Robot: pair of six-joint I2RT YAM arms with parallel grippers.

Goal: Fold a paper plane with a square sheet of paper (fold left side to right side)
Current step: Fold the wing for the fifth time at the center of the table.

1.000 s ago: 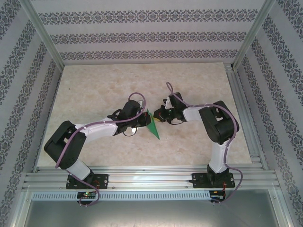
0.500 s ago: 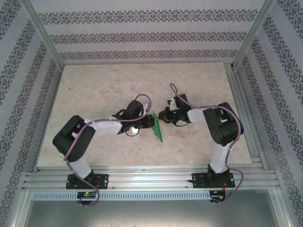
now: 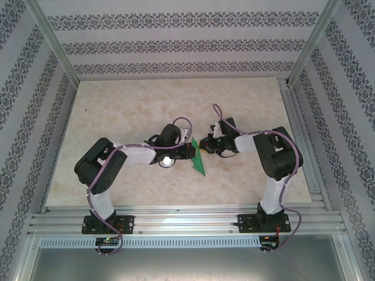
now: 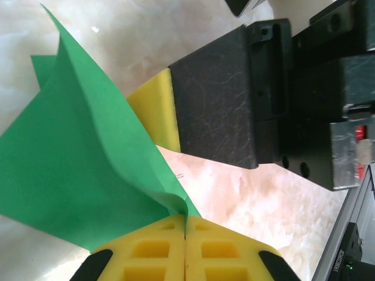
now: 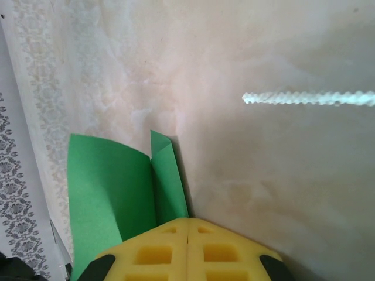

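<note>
Two arms meet near the middle of the marble table (image 3: 129, 105). Starting at the left, the left gripper (image 3: 187, 153) reaches across toward 3 o'clock. Its yellow fingertips (image 4: 152, 252) are pressed together on a corner of the green sheet of paper (image 3: 198, 162). From its wrist camera, that corner runs straight into the seam between the two pads.

The sheet lies between the two grippers, partly folded rather than flat. One flap lifts off the table and curves upward, and from above its slim point aims toward 5 o'clock.

At the sheet's 1 o'clock sits the right gripper (image 3: 205, 144), pointing back toward 9 o'clock. Its jaws are closed, pad against pad. From its own camera the folded green paper lies at 10 o'clock of the fingertips and runs under the left pad, but I cannot tell whether any paper is caught between them. Seen from the left wrist, one of its yellow pads (image 4: 153, 114) sits just behind the raised flap.
</note>
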